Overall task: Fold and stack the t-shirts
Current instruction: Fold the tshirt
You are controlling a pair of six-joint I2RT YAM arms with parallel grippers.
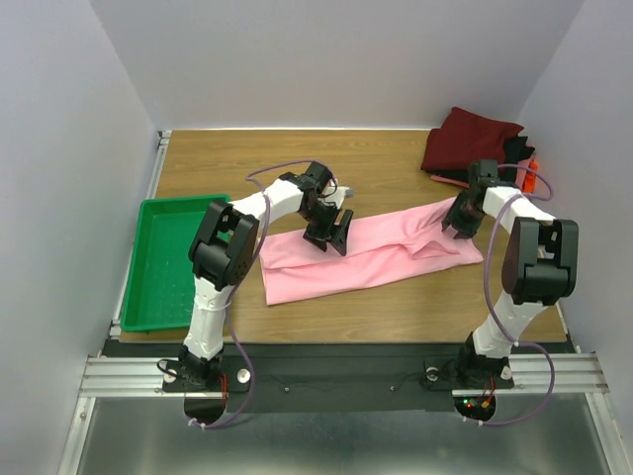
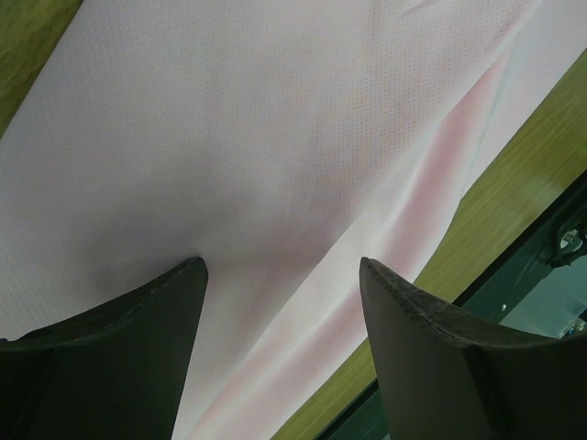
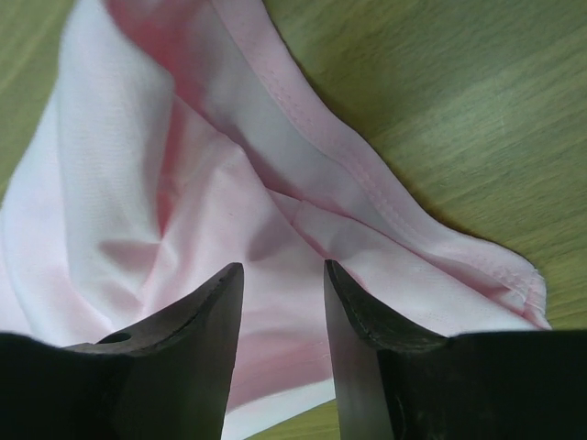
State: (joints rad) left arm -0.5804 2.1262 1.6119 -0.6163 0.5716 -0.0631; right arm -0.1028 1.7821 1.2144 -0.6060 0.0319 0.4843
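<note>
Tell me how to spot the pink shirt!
Start at the wooden table. Right of the green tray, a long cloth lies across the middle: the pink t-shirt. Unlike the dark shirts piled in the far right corner, it is light pink and spread out.

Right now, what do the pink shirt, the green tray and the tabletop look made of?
Pink shirt: soft knit cloth, matte; fine pinhole texture, stitched hem, loose folds.
Green tray: likely moulded plastic, smooth with a slight sheen; uniform colour, raised rim.
Tabletop: wood or wood-look laminate, can't tell which; grain streaks, dull finish.
</note>
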